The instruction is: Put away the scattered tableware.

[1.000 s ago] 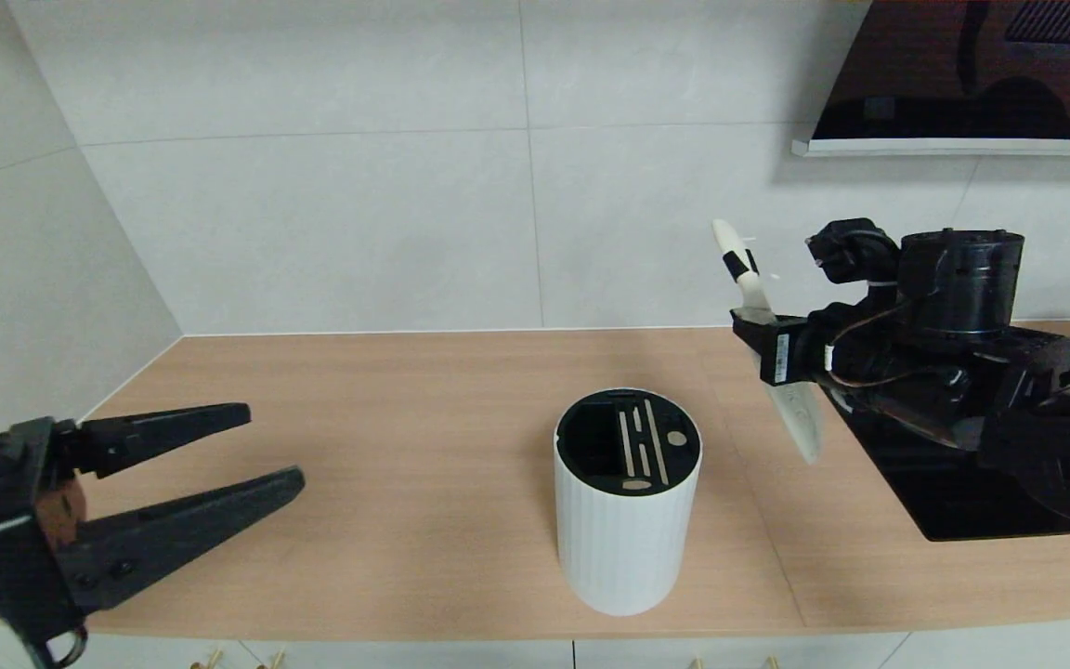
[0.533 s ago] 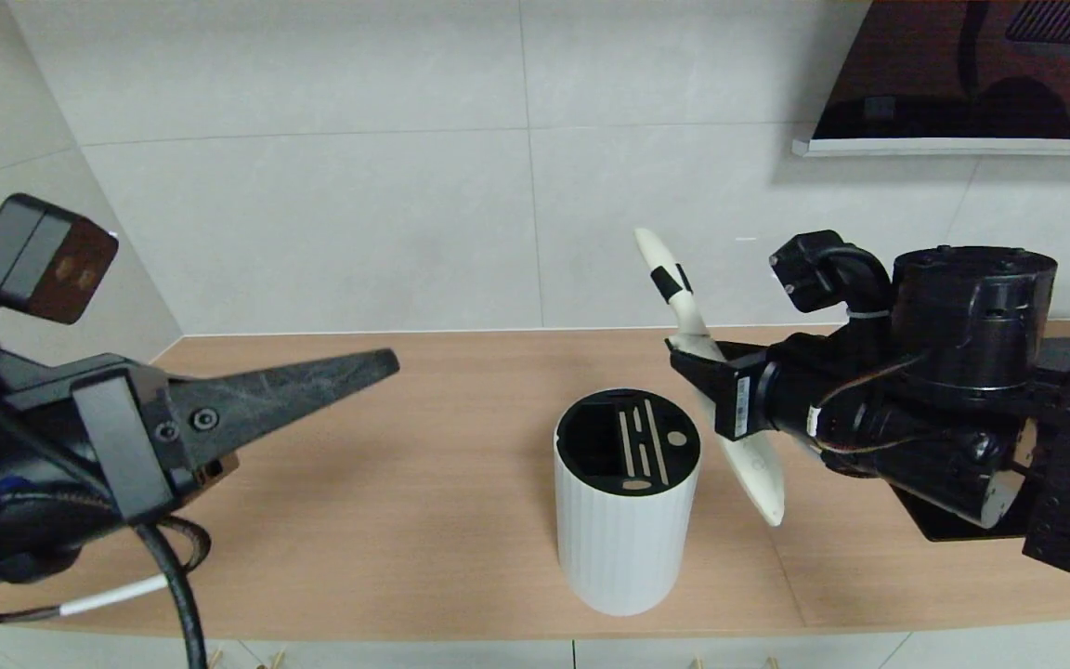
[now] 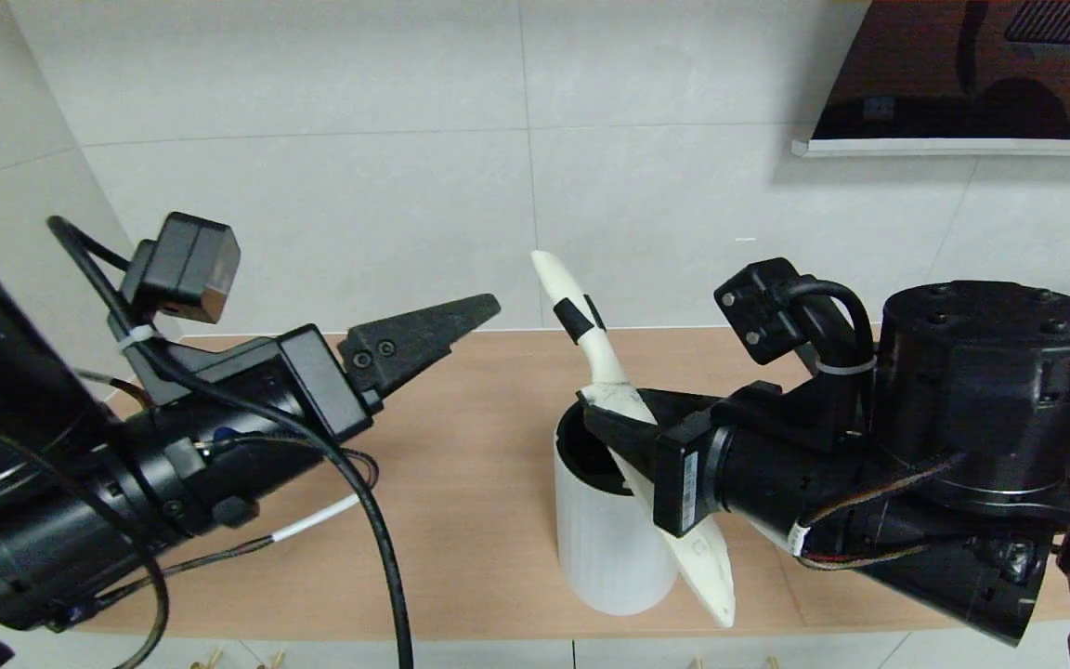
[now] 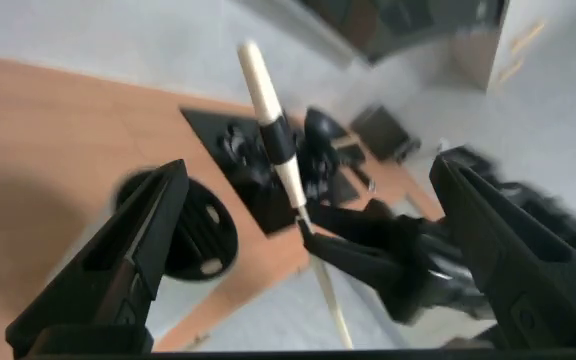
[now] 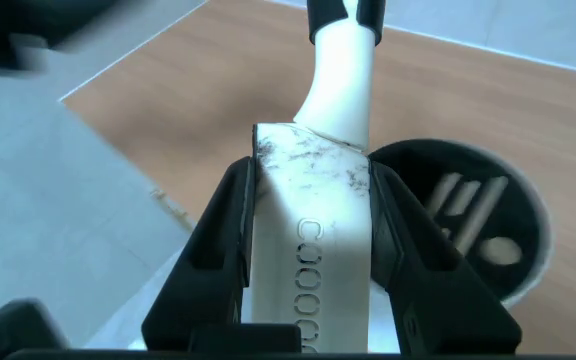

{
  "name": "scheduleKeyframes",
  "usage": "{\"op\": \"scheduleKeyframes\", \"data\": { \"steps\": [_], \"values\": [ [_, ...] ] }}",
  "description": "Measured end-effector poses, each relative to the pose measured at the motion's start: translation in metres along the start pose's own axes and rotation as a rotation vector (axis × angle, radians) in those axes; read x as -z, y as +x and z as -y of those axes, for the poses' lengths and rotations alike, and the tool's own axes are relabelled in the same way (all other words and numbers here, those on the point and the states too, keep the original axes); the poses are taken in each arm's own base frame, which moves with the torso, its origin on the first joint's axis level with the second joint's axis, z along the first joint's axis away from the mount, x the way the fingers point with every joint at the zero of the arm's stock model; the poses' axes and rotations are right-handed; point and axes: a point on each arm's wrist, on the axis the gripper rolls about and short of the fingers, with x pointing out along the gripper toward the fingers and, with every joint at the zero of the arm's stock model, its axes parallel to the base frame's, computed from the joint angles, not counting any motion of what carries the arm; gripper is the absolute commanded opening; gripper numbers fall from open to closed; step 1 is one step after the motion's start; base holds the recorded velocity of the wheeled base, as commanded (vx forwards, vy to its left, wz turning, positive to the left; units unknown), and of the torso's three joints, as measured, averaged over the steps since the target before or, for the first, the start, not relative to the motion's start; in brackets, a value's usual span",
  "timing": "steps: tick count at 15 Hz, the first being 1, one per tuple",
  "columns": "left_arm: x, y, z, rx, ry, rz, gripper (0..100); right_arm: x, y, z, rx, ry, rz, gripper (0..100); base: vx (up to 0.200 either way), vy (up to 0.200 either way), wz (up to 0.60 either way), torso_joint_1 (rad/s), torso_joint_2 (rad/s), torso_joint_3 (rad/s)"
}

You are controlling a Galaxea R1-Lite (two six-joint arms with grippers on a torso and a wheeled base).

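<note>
A cream utensil (image 3: 591, 344) with a black band near its handle end is tilted, its handle up and its blade down in front of the holder. My right gripper (image 3: 623, 423) is shut on its middle, just above the white ribbed cylinder holder (image 3: 605, 548). The right wrist view has the utensil (image 5: 343, 80) clamped in the right gripper (image 5: 313, 200), with the holder's slotted black top (image 5: 478, 215) below. My left gripper (image 3: 461, 321) hangs open above the counter, left of the holder. In its wrist view the left gripper (image 4: 308, 175) frames the utensil (image 4: 268, 110) and holder (image 4: 203, 235).
The wooden counter (image 3: 461, 483) meets a tiled wall behind. A dark range hood (image 3: 962, 74) hangs at the upper right. A black cooktop (image 4: 238, 150) lies on the counter beyond the holder.
My right gripper has carried the utensil left, from over the cooktop to just above the holder. My left arm has risen and swung right toward the holder.
</note>
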Motion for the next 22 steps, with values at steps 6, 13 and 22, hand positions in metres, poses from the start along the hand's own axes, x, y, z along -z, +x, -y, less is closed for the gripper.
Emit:
{"op": "scheduleKeyframes", "data": {
  "steps": [6, 13, 22],
  "values": [
    [0.019, 0.015, -0.012, 0.04, 0.064, 0.032, 100, 0.01, 0.005, -0.016, -0.052, 0.014, -0.024, 0, 0.0, 0.0, 0.0, 0.0, 0.0, 0.0],
    [0.034, 0.032, -0.023, 0.014, 0.053, 0.03, 100, 0.02, 0.012, -0.028, -0.083, 0.013, -0.031, 0, 0.0, 0.0, 0.0, 0.0, 0.0, 0.0],
    [0.042, 0.042, -0.029, 0.017, 0.034, 0.018, 100, 0.022, 0.014, -0.03, -0.087, 0.011, -0.03, 0, 0.0, 0.0, 0.0, 0.0, 0.0, 0.0]
  ]
}}
